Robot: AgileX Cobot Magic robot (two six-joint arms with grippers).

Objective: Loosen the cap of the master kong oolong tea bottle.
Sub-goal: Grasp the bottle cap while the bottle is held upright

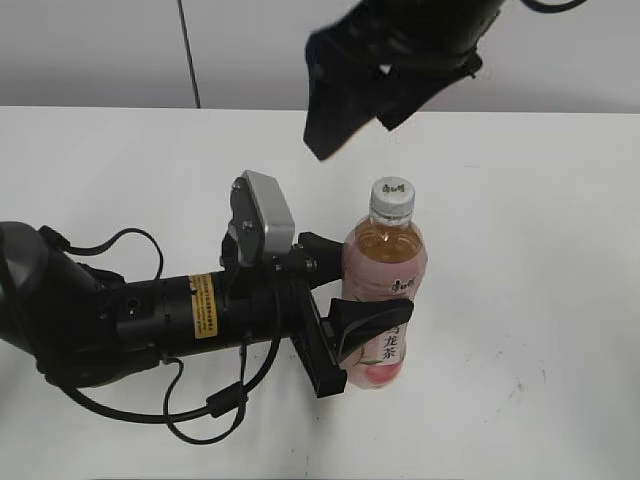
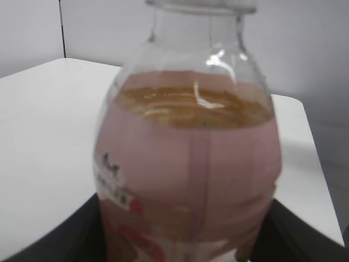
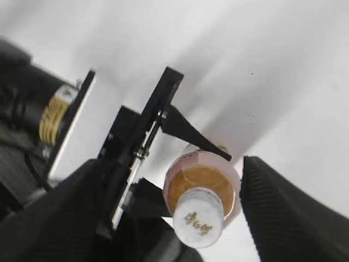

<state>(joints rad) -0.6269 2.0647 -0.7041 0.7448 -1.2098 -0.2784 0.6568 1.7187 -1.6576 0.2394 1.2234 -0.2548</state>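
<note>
Count: I see one master kong oolong tea bottle (image 1: pixel 385 300), one cap (image 1: pixel 392 199), two grippers and one white table (image 1: pixel 540 300).
Left arm, nearest me: it lies low across the table from the left of the exterior view, a yellow label on its black barrel and a grey camera block above the wrist.
Left gripper (image 1: pixel 345 290): pinching the bottle's labelled body, one finger on its far side and one on its near side, both touching the plastic. In the left wrist view the bottle (image 2: pixel 188 180) fills the picture, with dark finger parts at the bottom corners.
Bottle position: it stands on the table a little right of centre in the exterior view.
Bottle axis: its long axis runs vertically and the bottle is upright, neck pointing up, base down on the table.
Bottle contents: amber tea reaches the shoulder; below it sits the pink label with a white panel of black characters.
Cap: I see it white, seated on the neck, with dark print on top facing upward (image 3: pixel 198 224).
Right gripper (image 3: pixel 163 218): spread wide; its two dark fingers (image 3: pixel 283 213) sit either side of the cap and apart from it.
Right gripper height: from the exterior view it hangs above the bottle and slightly left (image 1: pixel 345 90), not touching the cap.
Farthest: a pale wall behind the table.
</note>
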